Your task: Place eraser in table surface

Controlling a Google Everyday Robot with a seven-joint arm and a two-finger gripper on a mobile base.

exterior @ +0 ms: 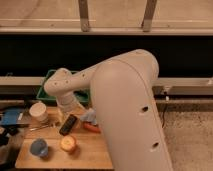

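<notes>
Black oblong eraser (68, 125) lies flat near the middle of the light tan wooden table surface (89, 150). The white arm's (125, 95) two-finger gripper (62, 115) sits just beside its far end, jaws spread, empty. Eraser looks light, stiff and grippy; pinch across its narrow width.

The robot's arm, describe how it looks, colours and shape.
Smooth white shells: a bulky rounded arm narrowing to a ball-like joint, with two small dark holes on its side. No cables or markings show. The end effector is at its pale lower tip, over the table surface beside the eraser.
</notes>
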